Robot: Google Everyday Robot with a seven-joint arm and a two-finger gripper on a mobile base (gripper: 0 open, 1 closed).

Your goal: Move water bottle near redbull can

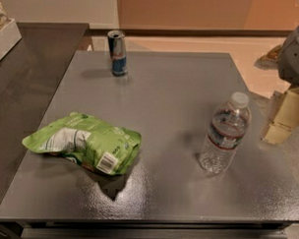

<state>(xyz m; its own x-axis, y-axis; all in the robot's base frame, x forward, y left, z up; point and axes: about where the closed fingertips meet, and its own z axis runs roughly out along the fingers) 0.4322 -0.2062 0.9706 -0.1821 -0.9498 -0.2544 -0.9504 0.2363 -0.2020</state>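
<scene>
While the gripper (283,116) hangs beyond the right edge of the grey table (165,92), the water bottle (225,134) stands upright on the table's right side, white cap up, its dark label band facing me. From where I stand the gripper shows only as a cream-coloured piece under the pale grey arm (295,55), partly cut off at the edge of view. Whether it is spread or pressed together I cannot tell. It is near the bottle but apart from it, with a clear gap between them, and nothing rests against the part that shows. The redbull can (118,52) stands upright at the far left of the table, close to the back edge, well apart from the bottle, which sits diagonally across from it. A crumpled green snack bag (84,147) lies on the near left part of the table, apart from both can and bottle. A darker counter (33,68) runs along the table's left side.
</scene>
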